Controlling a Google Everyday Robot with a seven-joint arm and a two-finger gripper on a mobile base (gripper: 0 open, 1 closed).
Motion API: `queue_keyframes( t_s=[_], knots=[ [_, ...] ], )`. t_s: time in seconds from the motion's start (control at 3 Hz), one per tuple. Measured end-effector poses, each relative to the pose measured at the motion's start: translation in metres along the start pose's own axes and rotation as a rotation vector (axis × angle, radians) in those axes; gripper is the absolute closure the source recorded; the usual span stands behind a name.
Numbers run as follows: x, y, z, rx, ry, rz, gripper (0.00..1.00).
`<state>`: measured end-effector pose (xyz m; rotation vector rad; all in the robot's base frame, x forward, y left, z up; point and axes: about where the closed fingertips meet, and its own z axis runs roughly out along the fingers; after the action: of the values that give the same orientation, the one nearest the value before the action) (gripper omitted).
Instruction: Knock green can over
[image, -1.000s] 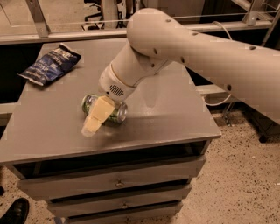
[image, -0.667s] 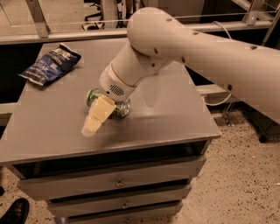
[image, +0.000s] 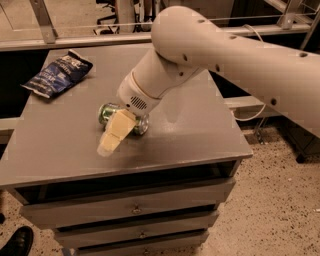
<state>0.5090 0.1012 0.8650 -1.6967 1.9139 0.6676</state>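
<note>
At the far left of the grey tabletop a dark blue snack bag lies flat, close to the far left corner and well apart from everything else. Right of it and nearer, around the middle of the tabletop, the green can lies on its side, its length running left to right, with its green body toward the left and a silvery end toward the right. The pale yellow gripper slants down and to the left across the near side of the can, covering its middle, with its tip low over the tabletop just near of the can; whether it is open or closed cannot be told, and whether it touches the can is unclear. From the gripper the thick white arm rises to the right and runs off the right edge. Beneath the tabletop is a stack of drawers.
</note>
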Motion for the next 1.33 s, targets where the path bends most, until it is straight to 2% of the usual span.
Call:
queue_keyframes(
  t_s=[0.33,0.67,1.0,1.33],
  knots=[
    [0.007,-0.005,-0.021,0.039,-0.048,0.017,0.0],
    [0.024,-0.012,-0.06,0.116,-0.233,0.043,0.0],
    [0.037,-0.007,-0.099,0.154,-0.403,0.043,0.0],
    [0.054,0.006,-0.151,0.196,-0.562,0.014,0.0]
  ],
)
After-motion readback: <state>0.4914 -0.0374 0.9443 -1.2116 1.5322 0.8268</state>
